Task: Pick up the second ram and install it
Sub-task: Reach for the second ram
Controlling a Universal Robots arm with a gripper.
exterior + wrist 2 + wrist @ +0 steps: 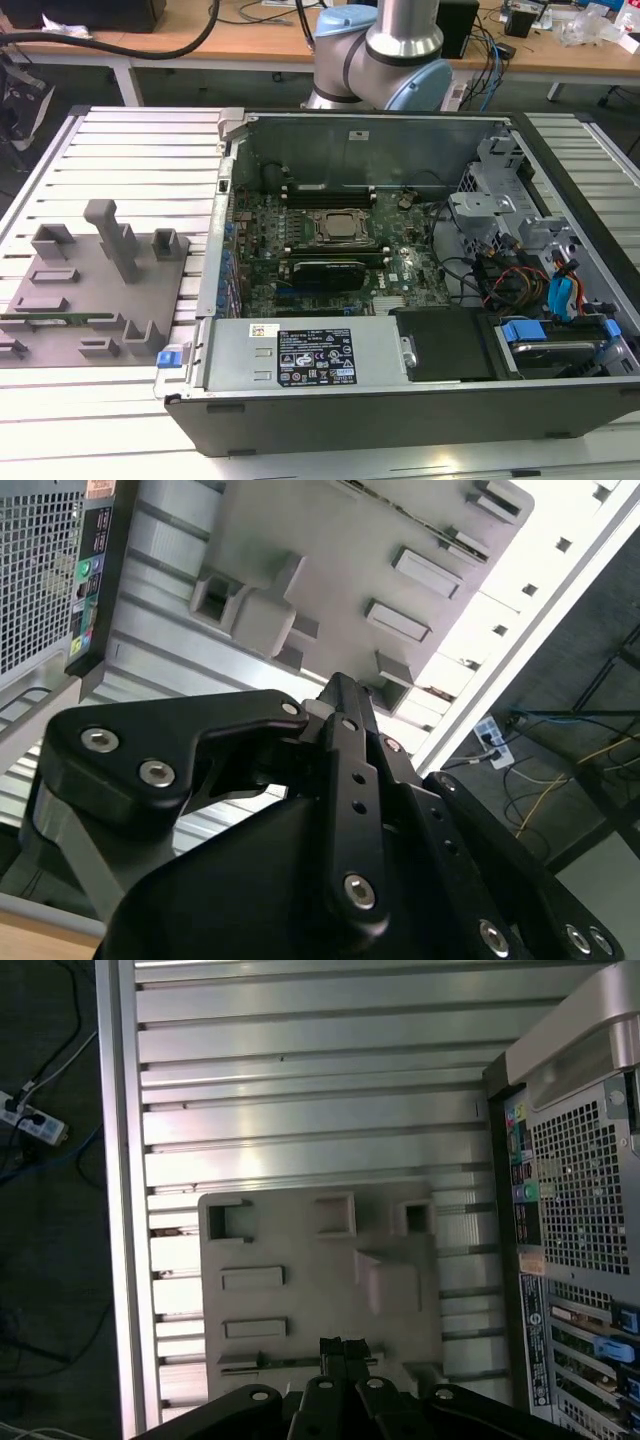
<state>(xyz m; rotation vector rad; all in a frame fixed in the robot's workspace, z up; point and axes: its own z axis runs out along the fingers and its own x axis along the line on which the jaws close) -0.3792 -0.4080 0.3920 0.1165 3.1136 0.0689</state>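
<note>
End effector: in the first wrist view the end effector hung over the grey tray, fingertips drawn narrow and pressed together, with nothing held between them.
Second ram: in the exterior view the second ram, a thin green strip, stood on its long edge in the tray along the side nearer the camera, towards the exterior view's left, well apart from the computer case.
Tray: it sat on the slatted metal worktop just beside the case, with its upright blocks standing at the middle and its far side.
Computer case: it lay on its side with the cover off and the motherboard exposed; long black slots ran beside the processor.
Robot arm: the arm's base stood behind the case, at the far edge of the worktop.
</note>
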